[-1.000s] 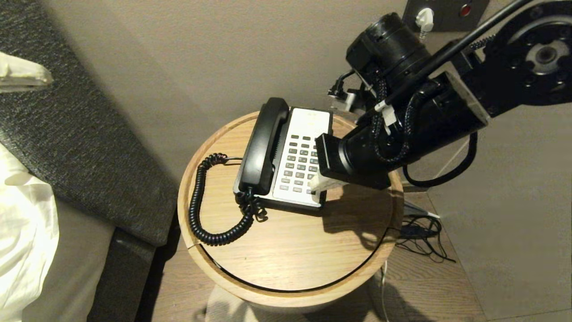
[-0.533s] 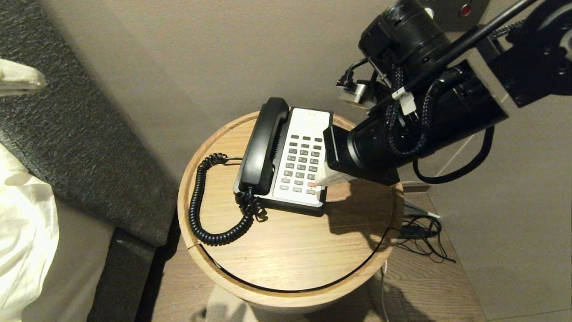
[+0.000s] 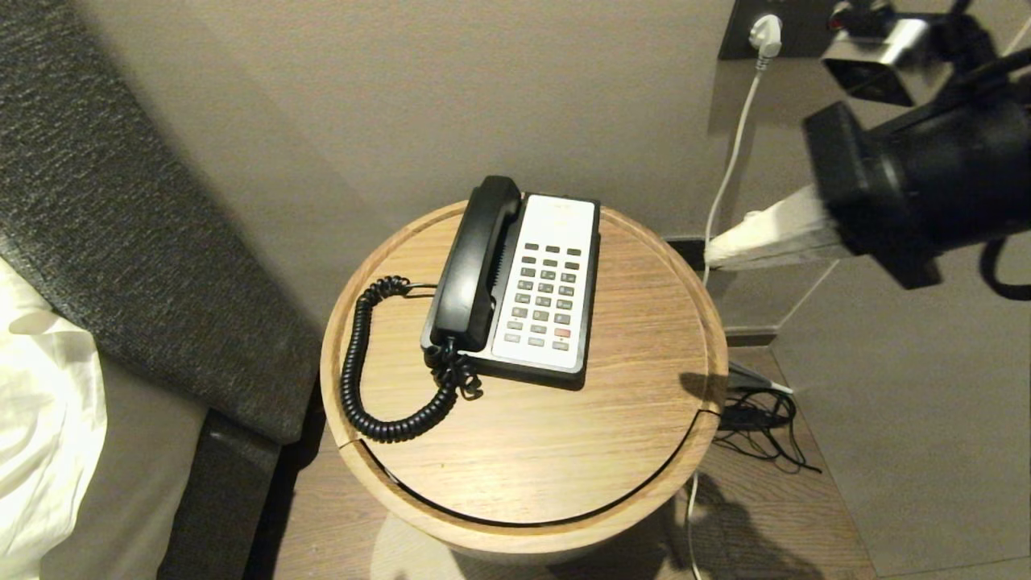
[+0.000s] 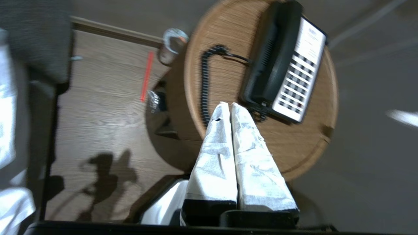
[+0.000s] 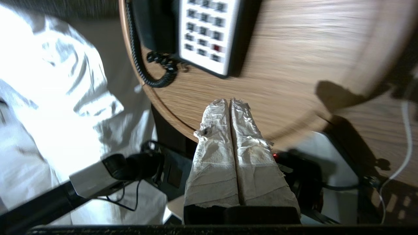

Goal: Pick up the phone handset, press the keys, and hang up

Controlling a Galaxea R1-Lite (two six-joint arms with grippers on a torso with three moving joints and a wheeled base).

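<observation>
With the phone handset [image 3: 475, 262] cradled, both grippers, right [image 3: 713, 251] and left [image 4: 227, 105], jaws together, should retreat clear of the cord [image 3: 366, 366].

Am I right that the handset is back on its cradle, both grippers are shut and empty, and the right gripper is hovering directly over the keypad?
Not quite. The handset is on the phone base, and the left gripper and right gripper are shut and empty. But the head view shows the right gripper off to the side, beyond the round table's edge, not over the keypad.
</observation>
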